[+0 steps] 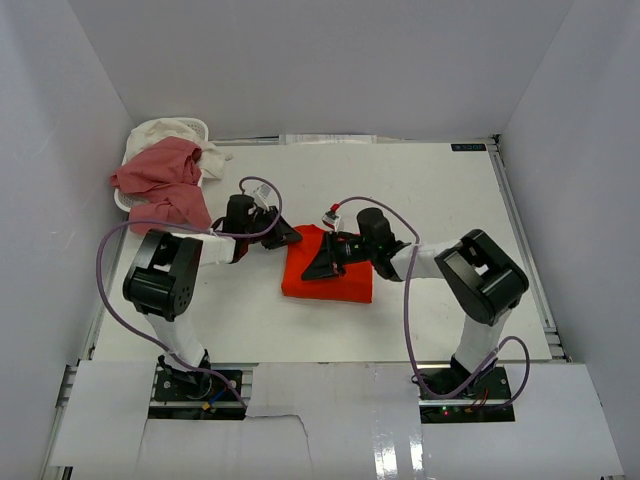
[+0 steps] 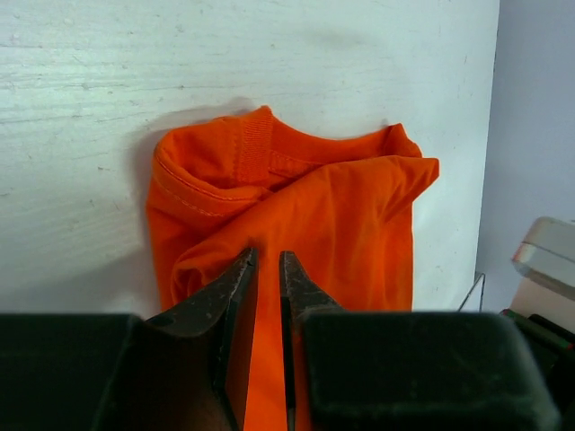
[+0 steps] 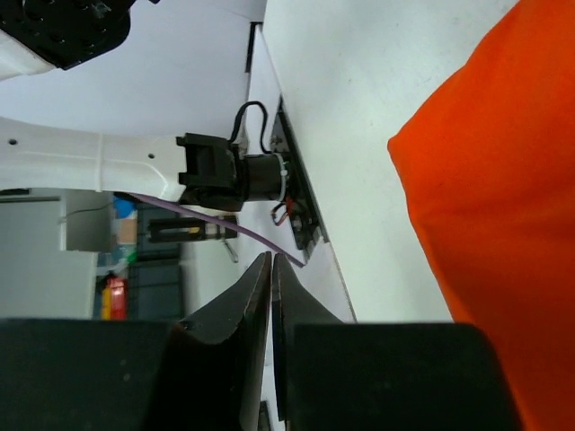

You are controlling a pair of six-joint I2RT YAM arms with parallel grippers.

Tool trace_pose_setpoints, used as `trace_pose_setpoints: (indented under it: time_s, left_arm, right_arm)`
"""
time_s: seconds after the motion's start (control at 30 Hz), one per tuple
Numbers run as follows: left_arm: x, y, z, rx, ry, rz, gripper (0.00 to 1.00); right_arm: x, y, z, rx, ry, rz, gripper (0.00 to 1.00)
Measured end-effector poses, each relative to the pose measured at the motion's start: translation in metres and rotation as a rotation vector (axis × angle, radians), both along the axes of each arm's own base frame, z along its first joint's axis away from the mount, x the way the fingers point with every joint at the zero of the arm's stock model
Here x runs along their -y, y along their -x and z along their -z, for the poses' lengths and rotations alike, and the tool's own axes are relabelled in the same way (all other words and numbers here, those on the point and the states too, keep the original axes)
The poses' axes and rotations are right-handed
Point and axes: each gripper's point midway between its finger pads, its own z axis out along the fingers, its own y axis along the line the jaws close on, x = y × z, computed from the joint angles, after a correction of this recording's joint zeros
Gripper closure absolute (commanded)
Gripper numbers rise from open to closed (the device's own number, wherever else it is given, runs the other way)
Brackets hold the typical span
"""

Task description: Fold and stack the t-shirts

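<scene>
Seen from above, a folded bright orange-red fabric t-shirt point(image 1: 345, 285) lies on the white surface point(image 1: 440, 200) beneath the right gripper point(image 1: 320, 264) and just beside the left gripper point(image 1: 289, 238). The left wrist view shows its jaws nearly together above the shirt, orange cloth in the slit; whether it is pinched cannot be told. The right wrist view shows that gripper clenched empty, the shirt to its right.
</scene>
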Motion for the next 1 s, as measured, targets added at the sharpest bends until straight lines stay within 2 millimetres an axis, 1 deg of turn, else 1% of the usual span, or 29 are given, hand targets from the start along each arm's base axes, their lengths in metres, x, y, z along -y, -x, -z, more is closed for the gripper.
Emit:
trace_pose_setpoints:
  time_s: [0.13,0.27,0.33,0.5,0.57,0.67,0.8,1.0]
  left_arm:
    - [0.001,-0.002,0.011,-0.017,0.005,0.011,0.73]
    - [0.003,-0.007,0.006,0.008,0.013,0.014,0.73]
    - [0.003,-0.009,0.004,0.021,0.015,0.014,0.73]
    - [0.003,-0.013,0.002,0.036,0.016,0.011,0.73]
    - [0.003,-0.014,0.004,0.033,0.015,0.01,0.73]
    - [0.003,-0.014,0.012,0.016,0.011,0.007,0.73]
    - [0.001,-0.013,0.019,-0.002,0.005,0.004,0.73]
    - [0.001,-0.014,0.02,-0.003,0.003,0.002,0.73]
  right_arm:
    - [-0.009,0.0,0.018,-0.092,-0.02,-0.014,0.92]
    - [-0.017,0.0,0.039,-0.174,-0.001,-0.02,0.92]
    - [-0.021,-0.002,0.049,-0.185,0.031,-0.02,0.92]
    - [-0.031,-0.013,0.062,-0.175,0.112,0.001,0.9]
    - [-0.03,-0.014,0.073,-0.194,0.142,0.01,0.89]
    - [-0.025,-0.01,0.096,-0.241,0.192,0.019,0.88]
    - [-0.022,-0.007,0.1,-0.226,0.178,0.02,0.87]
    - [-0.019,-0.004,0.1,-0.212,0.149,0.022,0.87]
